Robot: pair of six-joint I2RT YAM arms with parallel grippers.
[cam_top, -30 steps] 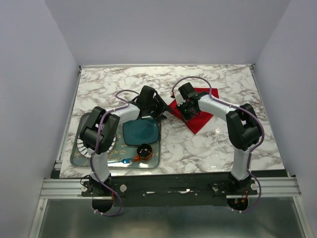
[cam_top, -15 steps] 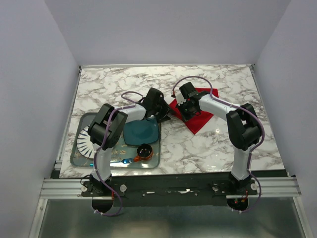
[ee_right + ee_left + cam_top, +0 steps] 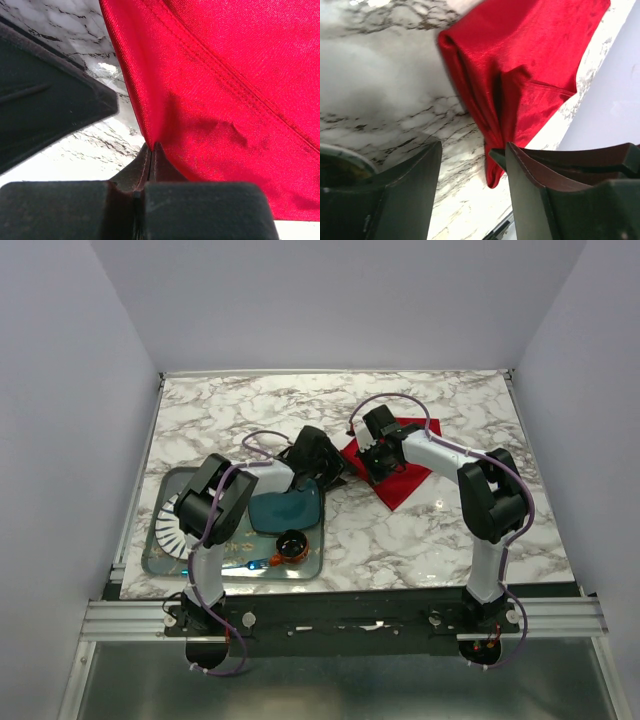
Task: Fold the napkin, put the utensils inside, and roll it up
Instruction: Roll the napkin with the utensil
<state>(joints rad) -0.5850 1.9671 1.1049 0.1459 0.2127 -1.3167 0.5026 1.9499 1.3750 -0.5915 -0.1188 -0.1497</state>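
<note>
Just one napkin (image 3: 400, 487), one tray (image 3: 163, 562).

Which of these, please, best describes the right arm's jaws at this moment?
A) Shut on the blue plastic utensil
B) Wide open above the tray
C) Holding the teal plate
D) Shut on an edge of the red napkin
D: in the right wrist view the right jaws are pressed together with a fold of the napkin pinched between them.
</note>
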